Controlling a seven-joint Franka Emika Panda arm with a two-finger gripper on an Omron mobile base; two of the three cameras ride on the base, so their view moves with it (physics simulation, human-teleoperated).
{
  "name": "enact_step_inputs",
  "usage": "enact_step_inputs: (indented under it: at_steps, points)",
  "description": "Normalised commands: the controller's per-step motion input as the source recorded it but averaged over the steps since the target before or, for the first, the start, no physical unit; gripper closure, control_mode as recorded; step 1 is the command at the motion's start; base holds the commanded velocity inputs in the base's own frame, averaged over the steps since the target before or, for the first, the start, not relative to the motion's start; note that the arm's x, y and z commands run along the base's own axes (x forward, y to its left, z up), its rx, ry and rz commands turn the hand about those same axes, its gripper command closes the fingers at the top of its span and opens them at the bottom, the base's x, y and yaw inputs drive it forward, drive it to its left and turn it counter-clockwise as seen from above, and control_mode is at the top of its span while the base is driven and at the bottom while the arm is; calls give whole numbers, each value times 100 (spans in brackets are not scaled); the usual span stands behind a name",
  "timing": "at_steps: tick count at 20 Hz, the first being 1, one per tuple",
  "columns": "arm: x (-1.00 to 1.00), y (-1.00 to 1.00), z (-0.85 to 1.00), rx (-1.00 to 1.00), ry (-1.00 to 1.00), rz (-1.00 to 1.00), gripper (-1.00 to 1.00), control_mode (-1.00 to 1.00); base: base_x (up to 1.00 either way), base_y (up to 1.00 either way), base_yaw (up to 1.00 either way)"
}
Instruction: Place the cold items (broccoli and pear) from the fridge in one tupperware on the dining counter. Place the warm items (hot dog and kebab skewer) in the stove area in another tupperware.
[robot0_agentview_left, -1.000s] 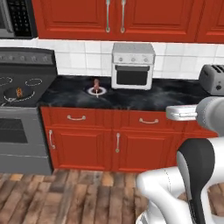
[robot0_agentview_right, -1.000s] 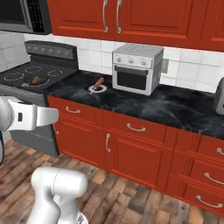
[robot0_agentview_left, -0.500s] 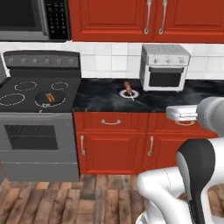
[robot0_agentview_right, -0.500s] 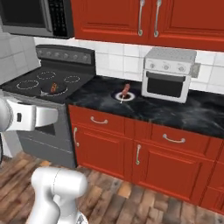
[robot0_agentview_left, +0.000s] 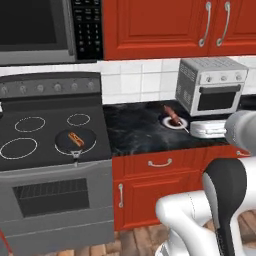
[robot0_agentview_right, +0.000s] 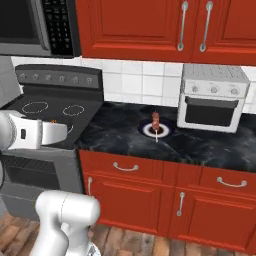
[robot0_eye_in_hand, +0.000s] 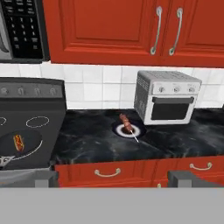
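Nearby, round plate (robot0_eye_in_hand: 128, 130), marbled counter (robot0_eye_in_hand: 175, 138)

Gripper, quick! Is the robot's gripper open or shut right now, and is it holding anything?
Gripper: open, with its two fingertips standing far apart and nothing between them; it holds nothing.

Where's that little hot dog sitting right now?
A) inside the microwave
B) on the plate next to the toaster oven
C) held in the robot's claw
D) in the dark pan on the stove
D: the hot dog lies in the dark pan on the stove; the plate holds the kebab skewer.
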Motion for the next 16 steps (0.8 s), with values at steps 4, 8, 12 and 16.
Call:
enact_step_inputs:
  at_steps: [4,8,12,16]
  points:
    - [0,0,0,0,0,0,-100,100,78,81,-31]
    - [0,0,0,0,0,0,-100,100,84,27,-6]
    - [0,0,0,0,0,0,-100,100,70,-12,0]
    - [0,0,0,0,0,0,-100,100,59,-2,7]
